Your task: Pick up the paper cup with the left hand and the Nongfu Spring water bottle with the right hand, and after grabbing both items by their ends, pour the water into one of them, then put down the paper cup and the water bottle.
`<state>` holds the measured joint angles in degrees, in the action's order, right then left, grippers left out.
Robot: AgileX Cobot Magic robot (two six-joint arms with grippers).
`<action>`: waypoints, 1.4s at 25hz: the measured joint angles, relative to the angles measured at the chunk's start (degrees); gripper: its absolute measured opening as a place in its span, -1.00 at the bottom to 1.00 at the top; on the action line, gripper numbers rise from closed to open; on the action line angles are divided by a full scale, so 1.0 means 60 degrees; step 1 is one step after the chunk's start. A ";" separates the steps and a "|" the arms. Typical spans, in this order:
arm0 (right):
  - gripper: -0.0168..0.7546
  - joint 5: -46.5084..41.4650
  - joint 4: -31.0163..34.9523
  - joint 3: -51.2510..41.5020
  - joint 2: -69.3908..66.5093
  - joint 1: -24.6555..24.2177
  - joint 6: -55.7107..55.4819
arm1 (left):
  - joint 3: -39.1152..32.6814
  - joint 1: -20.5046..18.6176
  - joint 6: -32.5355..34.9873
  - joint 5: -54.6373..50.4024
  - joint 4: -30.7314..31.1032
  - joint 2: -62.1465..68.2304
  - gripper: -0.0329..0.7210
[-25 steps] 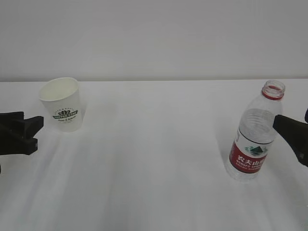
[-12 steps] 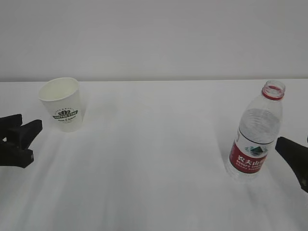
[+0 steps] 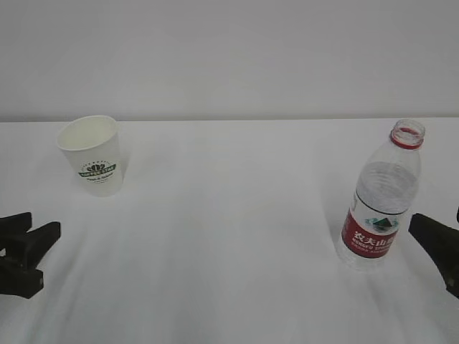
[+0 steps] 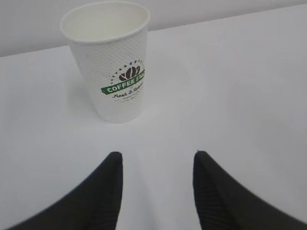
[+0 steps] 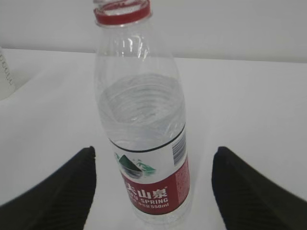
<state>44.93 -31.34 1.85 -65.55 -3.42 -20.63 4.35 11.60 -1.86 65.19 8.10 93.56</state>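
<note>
Exterior view: the paper cup [image 3: 93,155] stands upright far left of the Nongfu Spring water bottle [image 3: 380,198], uncapped and upright, both released. The left hand [image 3: 21,254] has dropped away from the cup since a second ago; the right hand [image 3: 439,251] has drawn back too.

Left wrist view: jaws spread, empty, cup ahead.

Right wrist view: jaws wide apart, bottle between but apparently untouched.

A paper cup [image 3: 92,155] stands upper left, an uncapped Nongfu Spring water bottle [image 3: 380,197] right; black grippers sit at left [image 3: 21,252] and right [image 3: 439,247] edges.
</note>
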 joint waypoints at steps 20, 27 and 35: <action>0.52 0.1695 0.0040 0.0000 -0.2593 0.0000 0.0866 | -0.0040 0.0000 -0.0044 0.0035 0.1130 0.0000 -0.02; 0.52 0.3143 0.0322 0.0017 -0.3889 0.0000 0.1413 | -0.0040 0.0000 -0.0051 0.0035 0.1134 0.0000 -0.04; 0.52 0.3371 0.0451 0.0071 -0.5292 0.0000 0.1839 | -0.0040 0.0000 -0.0066 0.0035 0.1151 0.0000 -0.04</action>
<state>65.15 -28.63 2.28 -97.30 -3.42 -9.60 4.11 11.60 -2.25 65.40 15.01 93.56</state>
